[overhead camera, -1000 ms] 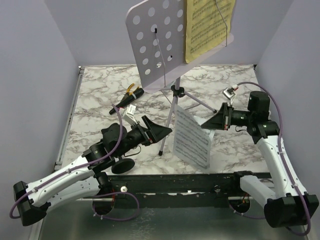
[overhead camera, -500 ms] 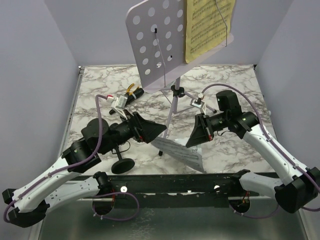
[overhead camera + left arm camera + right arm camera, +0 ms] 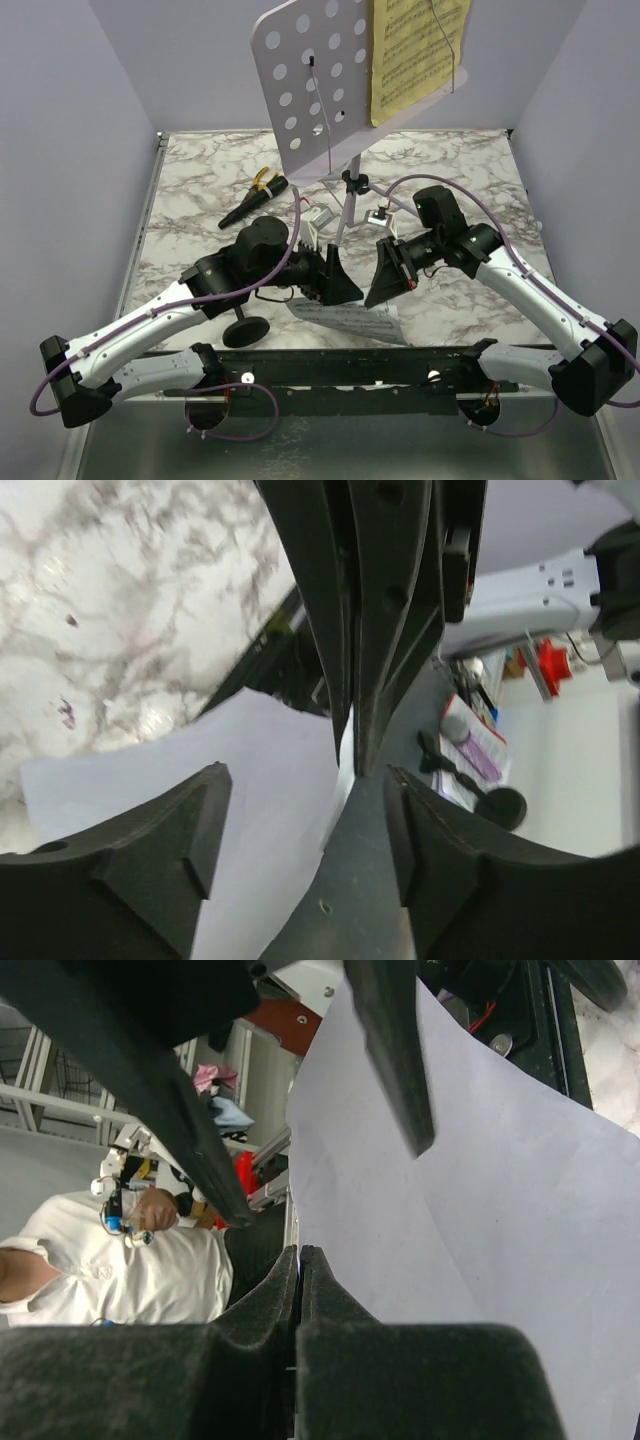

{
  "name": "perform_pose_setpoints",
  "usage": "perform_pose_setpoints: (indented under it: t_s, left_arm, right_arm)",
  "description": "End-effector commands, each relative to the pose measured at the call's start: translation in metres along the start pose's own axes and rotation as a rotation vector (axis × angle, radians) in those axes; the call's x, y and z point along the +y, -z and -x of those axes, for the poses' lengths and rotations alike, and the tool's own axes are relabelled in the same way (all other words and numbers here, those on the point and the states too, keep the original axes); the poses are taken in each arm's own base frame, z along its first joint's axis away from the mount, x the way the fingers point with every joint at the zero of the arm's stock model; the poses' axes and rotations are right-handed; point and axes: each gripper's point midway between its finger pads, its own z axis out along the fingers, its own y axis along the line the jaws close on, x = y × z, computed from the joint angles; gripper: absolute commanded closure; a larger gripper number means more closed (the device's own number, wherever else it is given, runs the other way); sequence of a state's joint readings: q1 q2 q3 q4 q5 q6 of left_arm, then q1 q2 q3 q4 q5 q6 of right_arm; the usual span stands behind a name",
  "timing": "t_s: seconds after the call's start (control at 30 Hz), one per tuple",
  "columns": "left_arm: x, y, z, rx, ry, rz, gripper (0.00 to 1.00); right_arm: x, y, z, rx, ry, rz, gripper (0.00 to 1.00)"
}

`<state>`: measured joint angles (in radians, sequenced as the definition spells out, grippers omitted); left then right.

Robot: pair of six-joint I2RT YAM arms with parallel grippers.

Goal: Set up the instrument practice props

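Observation:
The lilac music stand [image 3: 305, 90] stands on its thin tripod at the back middle, with a yellow sheet-music page [image 3: 415, 50] on its right half. My right gripper [image 3: 383, 280] is shut on the edge of a white sheet-music page [image 3: 345, 318], which hangs low over the table's front edge; the right wrist view shows the pinch [image 3: 299, 1252] and the page [image 3: 480, 1210]. My left gripper [image 3: 338, 288] is open, its jaws either side of the same page [image 3: 260, 780] and not touching it. The black microphone [image 3: 255, 202] lies at the back left. The mic stand's round base [image 3: 245, 330] sits by my left arm.
Yellow-handled pliers [image 3: 265, 180] lie against the microphone's far end. The tripod's legs [image 3: 335, 245] spread just behind both grippers. The black front rail [image 3: 330, 365] runs under the page. Lilac walls close in the left, right and back.
Both grippers have closed in on each other at the front middle. The white page has dropped from upright to low and flat, and the open left jaws have come round its edge.

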<state>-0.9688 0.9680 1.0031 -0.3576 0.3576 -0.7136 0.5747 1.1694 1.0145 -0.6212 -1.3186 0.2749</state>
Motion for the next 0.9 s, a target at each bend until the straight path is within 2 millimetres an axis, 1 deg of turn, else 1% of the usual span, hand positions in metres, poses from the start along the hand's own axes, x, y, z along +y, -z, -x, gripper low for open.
perform_pose_setpoints:
  t_s: [0.0, 0.1, 0.17, 0.3, 0.33, 0.43, 0.47, 0.5, 0.57, 0.6, 0.67, 0.7, 0.73, 0.8, 0.87]
  left_arm:
    - [-0.016, 0.004, -0.028, 0.148, -0.019, -0.125, 0.38]
    - [-0.015, 0.003, -0.033, 0.167, -0.015, -0.14, 0.46]
    - [-0.015, 0.001, -0.037, 0.191, -0.006, -0.149, 0.54]
    - [-0.015, -0.003, -0.045, 0.24, 0.008, -0.17, 0.72]
    - [-0.015, -0.004, -0.045, 0.243, 0.005, -0.173, 0.77]
    - [-0.019, -0.001, -0.04, 0.225, -0.029, -0.183, 0.95]
    - [-0.022, 0.001, -0.036, 0.206, -0.043, -0.185, 1.0]
    - [-0.023, 0.003, -0.031, 0.186, -0.057, -0.178, 1.0]
    - [-0.028, 0.01, -0.021, 0.138, -0.091, -0.172, 1.0]
    - [-0.031, 0.015, -0.016, 0.11, -0.109, -0.169, 1.0]
    - [-0.036, 0.024, -0.002, 0.042, -0.136, -0.152, 1.0]
    - [-0.038, 0.029, 0.004, 0.008, -0.148, -0.146, 1.0]
    - [-0.042, 0.035, 0.011, -0.029, -0.16, -0.14, 1.0]
    - [-0.05, 0.048, 0.026, -0.109, -0.176, -0.131, 1.0]
    - [-0.057, 0.063, 0.041, -0.191, -0.182, -0.12, 1.0]
  right_arm:
    - [0.007, -0.003, 0.002, 0.011, 0.051, 0.031, 1.0]
    - [0.006, -0.005, 0.0, 0.021, 0.049, 0.037, 1.0]
    - [0.006, -0.006, -0.001, 0.025, 0.047, 0.039, 1.0]
    - [0.006, -0.007, -0.001, 0.03, 0.052, 0.041, 1.0]
    - [0.005, -0.007, -0.001, 0.029, 0.053, 0.036, 1.0]
    - [0.002, -0.007, 0.0, 0.022, 0.058, 0.017, 1.0]
    - [-0.001, -0.007, 0.003, 0.01, 0.07, -0.016, 0.98]
    - [-0.005, -0.007, 0.006, -0.005, 0.082, -0.048, 0.95]
    - [-0.013, -0.005, 0.013, -0.044, 0.1, -0.123, 0.79]
    - [-0.018, -0.004, 0.017, -0.07, 0.105, -0.17, 0.73]
    - [-0.027, 0.001, 0.028, -0.135, 0.12, -0.264, 0.58]
    - [-0.031, 0.005, 0.034, -0.179, 0.139, -0.32, 0.45]
    - [-0.032, 0.009, 0.041, -0.223, 0.153, -0.355, 0.34]
    - [-0.03, 0.016, 0.051, -0.308, 0.182, -0.405, 0.19]
    - [-0.022, 0.026, 0.063, -0.409, 0.214, -0.446, 0.06]
